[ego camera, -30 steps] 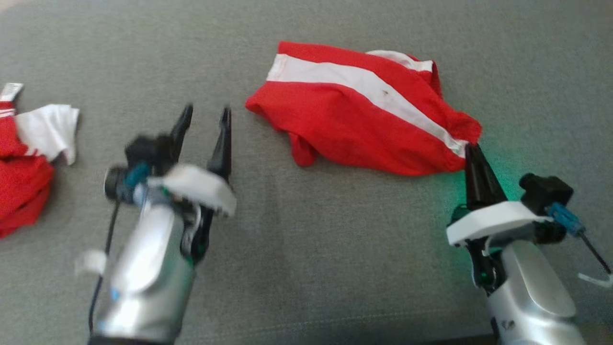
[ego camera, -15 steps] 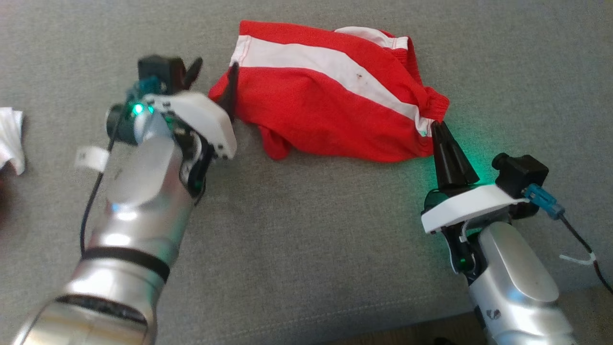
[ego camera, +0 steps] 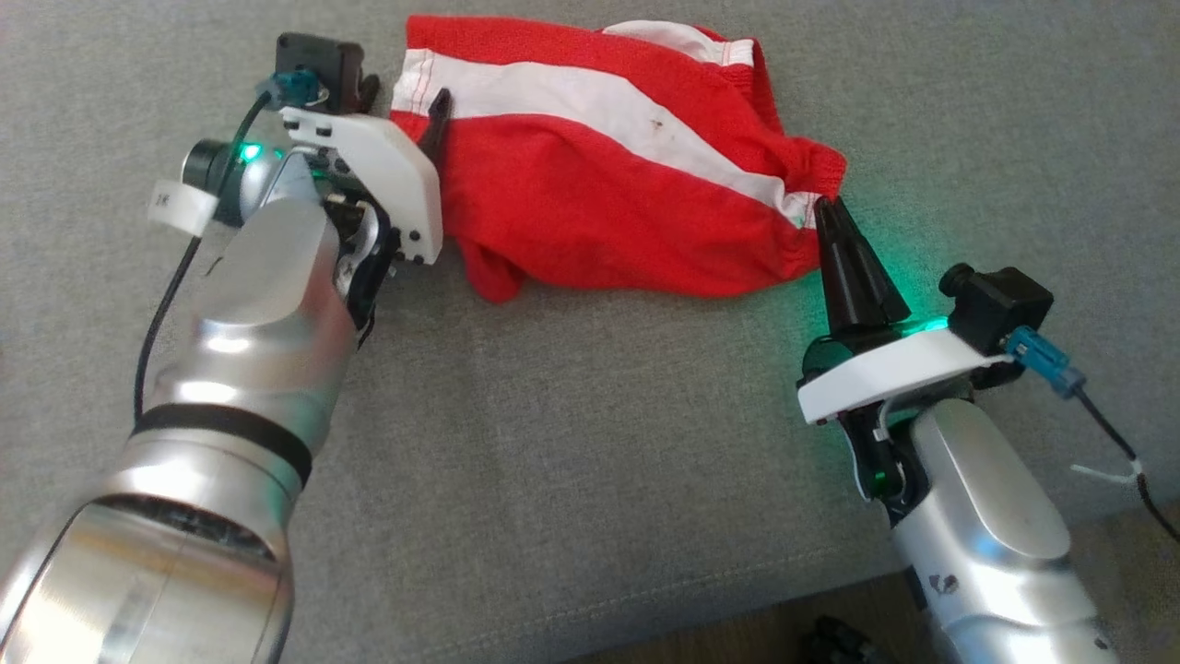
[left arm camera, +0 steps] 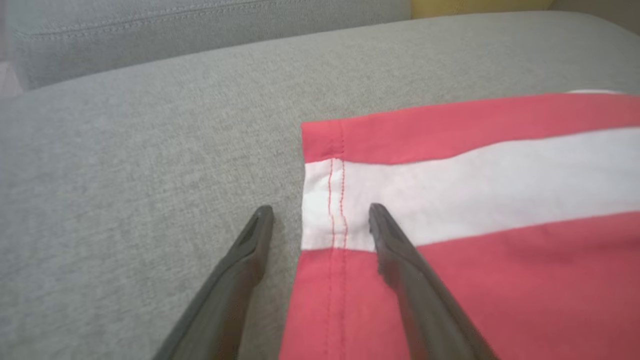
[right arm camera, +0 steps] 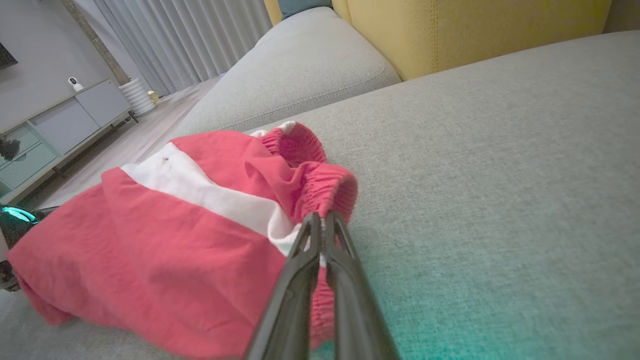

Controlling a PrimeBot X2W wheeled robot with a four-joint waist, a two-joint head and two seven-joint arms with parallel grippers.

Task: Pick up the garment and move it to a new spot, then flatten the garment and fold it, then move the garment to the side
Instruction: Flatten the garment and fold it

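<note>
"Looking down from the head camera, we have the red shorts [ego camera: 599,184] lying rumpled on the grey sofa seat [ego camera: 590,443], at the far side of our view, stretched between our two arms."

"And our right tool [ego camera: 823,205], what's it doing?"

"Fingers pressed together, pinching the shorts at their right-hand end. From the right wrist we see the two dark tips meet on the fabric just below the gathered elastic waistband [right arm camera: 325,185], right where the white stripe [right arm camera: 210,197] runs into it."

"Over on the left?"

"Our left tool [ego camera: 406,90] is spread wide at the opposite end, at the leg hem [left arm camera: 337,200]. From the left wrist, one finger sits over bare sofa just off the edge of the cloth. The other sits over the shorts, at the line where white meets red. The stitched hem runs up between the two."

"Are those tips touching the fabric?"

"We cannot tell from here whether they press the cloth or hang just above it."

"What else are we seeing?"

"A small dark speck [ego camera: 657,121] on the white stripe, and a green glow [right arm camera: 450,320] on the seat beside our right tool. Behind the seat we have a yellow back cushion [right arm camera: 475,30]. Off past the sofa's end we can see pale curtains [right arm camera: 175,35] and a low grey cabinet [right arm camera: 65,120]."
</note>
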